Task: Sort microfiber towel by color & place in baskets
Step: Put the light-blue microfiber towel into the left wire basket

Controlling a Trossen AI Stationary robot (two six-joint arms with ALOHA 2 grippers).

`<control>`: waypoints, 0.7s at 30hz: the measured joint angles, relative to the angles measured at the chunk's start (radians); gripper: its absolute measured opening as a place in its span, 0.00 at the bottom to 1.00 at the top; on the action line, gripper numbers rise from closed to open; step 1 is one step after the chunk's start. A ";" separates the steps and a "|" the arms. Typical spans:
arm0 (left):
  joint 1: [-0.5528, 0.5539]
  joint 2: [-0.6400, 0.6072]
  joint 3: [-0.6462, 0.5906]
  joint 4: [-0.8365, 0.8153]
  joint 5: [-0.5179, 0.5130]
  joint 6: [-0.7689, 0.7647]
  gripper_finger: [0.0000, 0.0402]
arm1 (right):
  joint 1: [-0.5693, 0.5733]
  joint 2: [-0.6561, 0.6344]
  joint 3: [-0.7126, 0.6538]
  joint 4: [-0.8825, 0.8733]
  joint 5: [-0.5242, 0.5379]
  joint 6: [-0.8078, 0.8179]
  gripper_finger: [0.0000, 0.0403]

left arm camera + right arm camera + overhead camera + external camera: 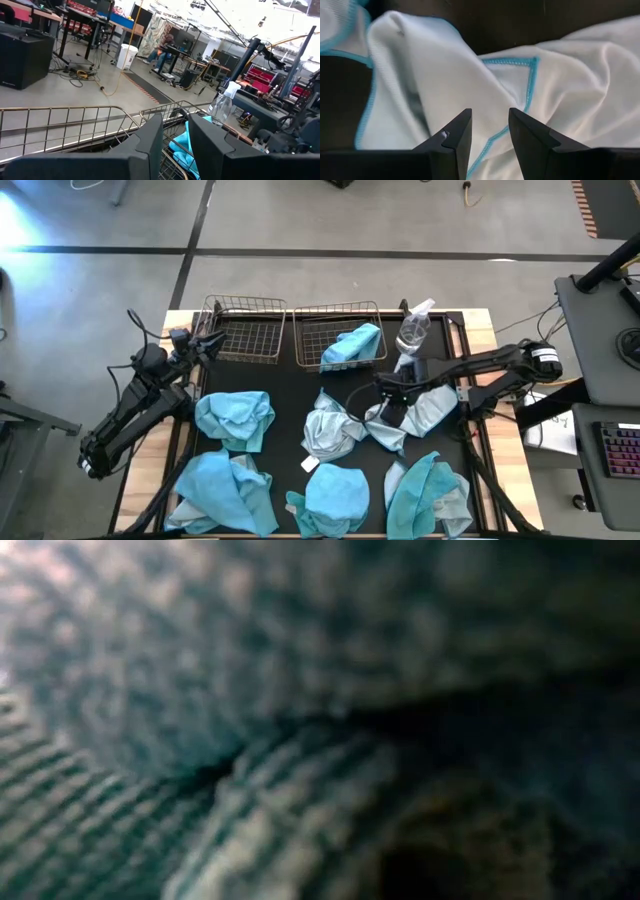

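The right gripper [490, 131], fingers spread with a gap, hangs just above a pale towel [425, 412] at the table's right middle. The left gripper [175, 145], also parted, empty, waits by the left basket [243, 330]. A turquoise towel [355, 343] lies in the right basket [312, 332].

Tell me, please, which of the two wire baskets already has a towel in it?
The right basket, next to the spray bottle; a turquoise towel lies inside, while the left basket holds nothing.
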 joint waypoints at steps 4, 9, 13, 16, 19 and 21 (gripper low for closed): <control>0.000 0.000 0.000 0.000 0.000 0.000 0.20 | 0.000 0.000 -0.036 0.009 -0.001 0.024 0.31; 0.000 0.000 0.000 0.000 0.000 0.000 0.20 | 0.000 0.000 -0.073 0.040 -0.001 0.049 0.31; 0.000 0.000 0.000 0.000 0.000 0.000 0.20 | 0.000 0.000 -0.104 0.080 -0.002 0.060 0.31; 0.000 0.000 0.000 0.000 0.000 0.000 0.20 | 0.000 0.000 -0.117 0.086 -0.002 0.066 0.31; 0.000 0.000 0.000 0.000 0.000 0.000 0.20 | 0.000 0.000 -0.127 0.112 -0.002 0.074 0.31; 0.000 0.000 0.000 0.000 0.000 0.000 0.20 | 0.000 0.000 -0.134 0.134 -0.013 0.076 0.31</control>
